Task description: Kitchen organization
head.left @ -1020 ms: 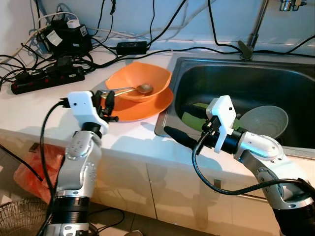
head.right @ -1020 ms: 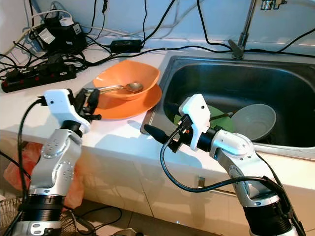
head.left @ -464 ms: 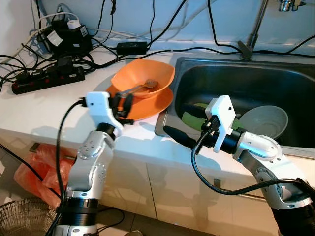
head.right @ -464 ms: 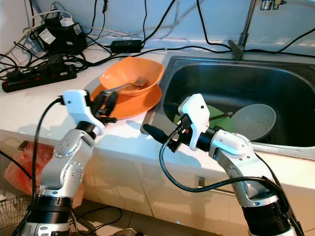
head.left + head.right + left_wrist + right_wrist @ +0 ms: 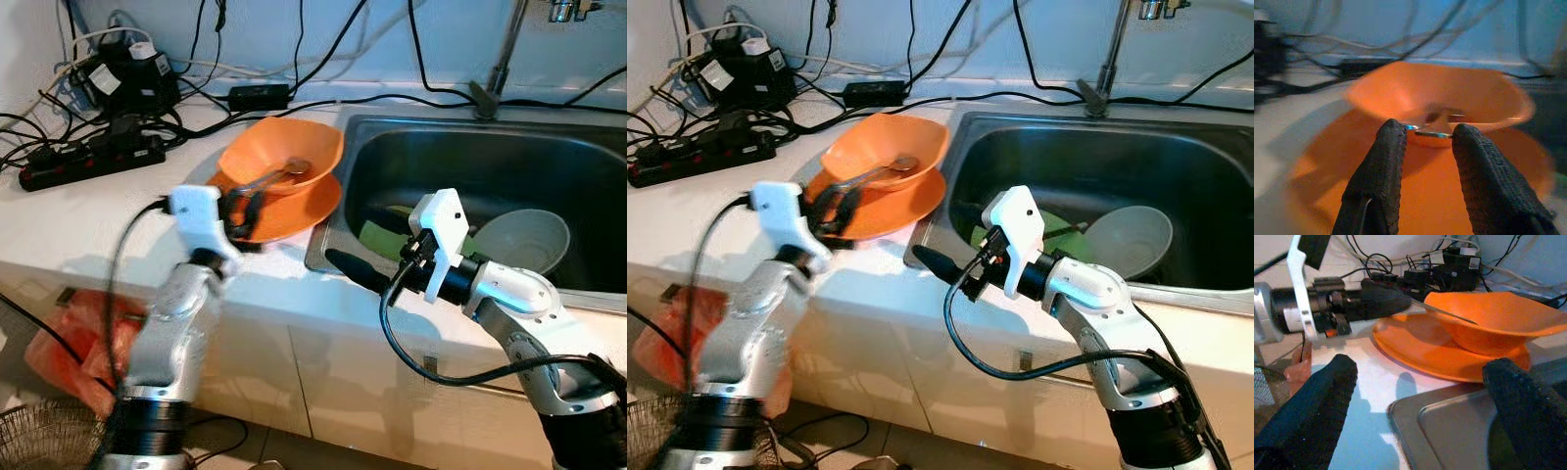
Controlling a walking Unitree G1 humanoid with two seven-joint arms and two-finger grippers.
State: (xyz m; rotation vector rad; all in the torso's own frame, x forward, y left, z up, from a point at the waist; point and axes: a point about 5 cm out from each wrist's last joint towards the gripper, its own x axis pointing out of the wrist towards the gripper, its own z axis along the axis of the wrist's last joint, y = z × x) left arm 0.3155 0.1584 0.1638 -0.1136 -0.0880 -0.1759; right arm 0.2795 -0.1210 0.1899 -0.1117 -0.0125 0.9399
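Right gripper (image 5: 929, 261) nearest, hovering over the counter's (image 5: 69, 211) front edge just beside the sink's (image 5: 460, 137) front-left corner; fingers spread wide, holding nothing, likely parked as backup while the other arm works. Left gripper (image 5: 245, 206) next, at the front rim of the orange plate (image 5: 304, 208), which sits on the counter touching the sink's left edge. Left wrist view: the two fingers (image 5: 1376, 176) are closed onto the thin metal handle of the spoon (image 5: 277, 174), pinching it near its end. Spoon bowl rests inside the orange bowl (image 5: 284, 155), which is stacked on the plate and looks tilted toward the gripper, probably levered by the grip on the handle. Judgement: spoon is being pulled out so the dishes can be sorted separately. In the sink, a green dish (image 5: 377, 238) and a grey bowl (image 5: 524, 238). Farthest, power strips (image 5: 88, 157) and cables at the counter's back left corner; faucet (image 5: 505, 54) behind the sink.
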